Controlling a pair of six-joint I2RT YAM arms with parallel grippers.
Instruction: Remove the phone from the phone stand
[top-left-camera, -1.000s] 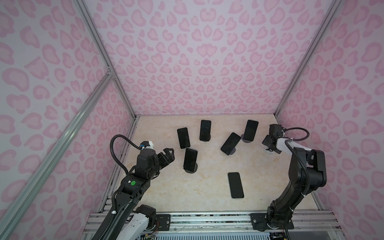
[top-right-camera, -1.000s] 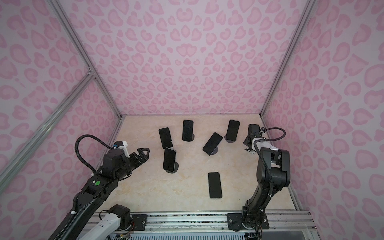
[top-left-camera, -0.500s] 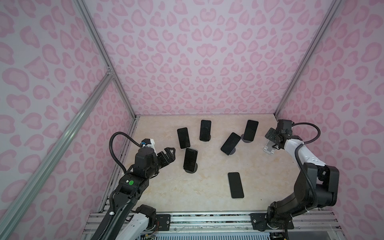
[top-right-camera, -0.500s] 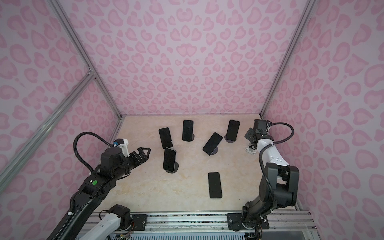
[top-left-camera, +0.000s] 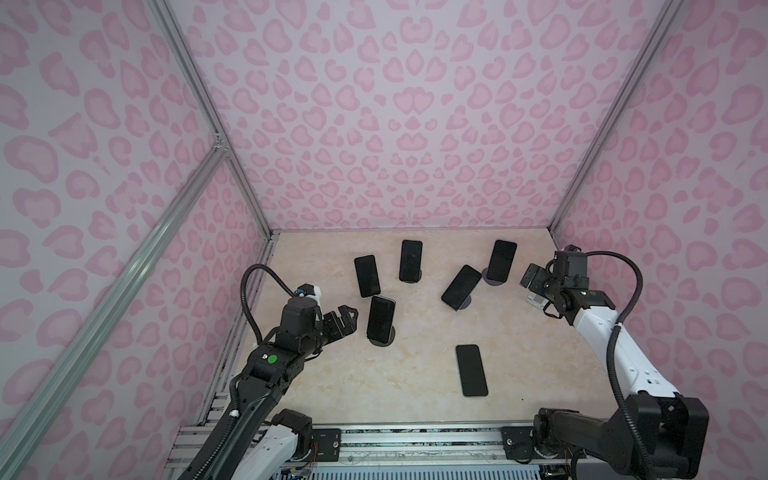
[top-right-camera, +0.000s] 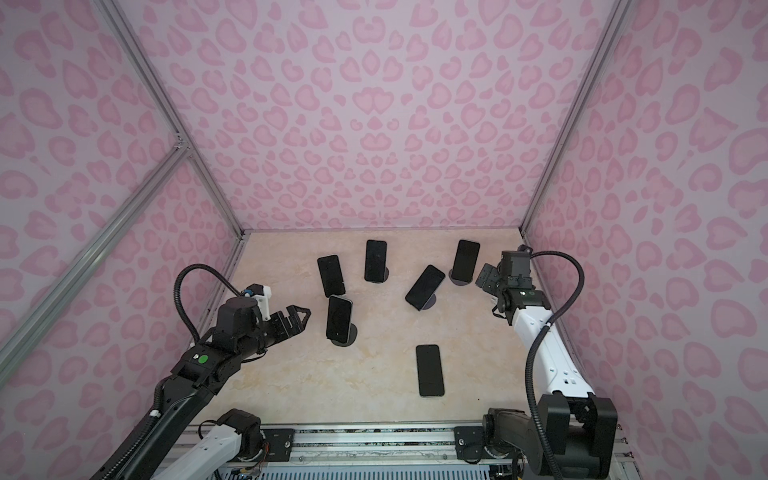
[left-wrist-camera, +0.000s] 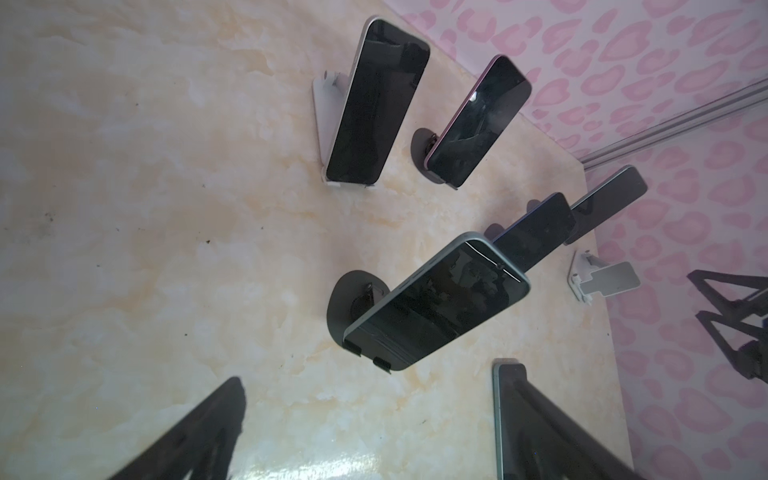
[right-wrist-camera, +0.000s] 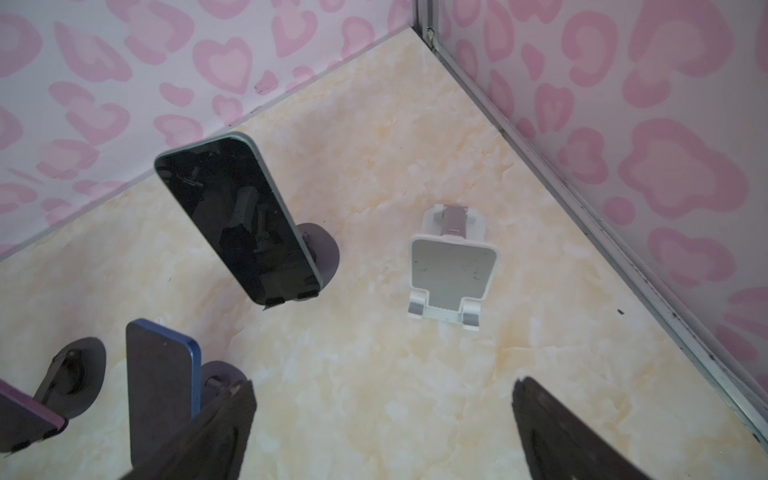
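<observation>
Marble tabletop (top-left-camera: 353, 395): phone (top-left-camera: 380, 318) upright on stand (top-left-camera: 384, 341)

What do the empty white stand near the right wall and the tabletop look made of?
The empty white stand looks like matte plastic: even white, no shine. Its grey hinge piece has a metallic sheen, possibly aluminium. The tabletop is cream, marble-patterned and glossy, with glare in the left wrist view; likely laminate or print, not certain.

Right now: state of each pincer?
Left pincer: open, holding nothing.
Right pincer: open, holding nothing.
</observation>
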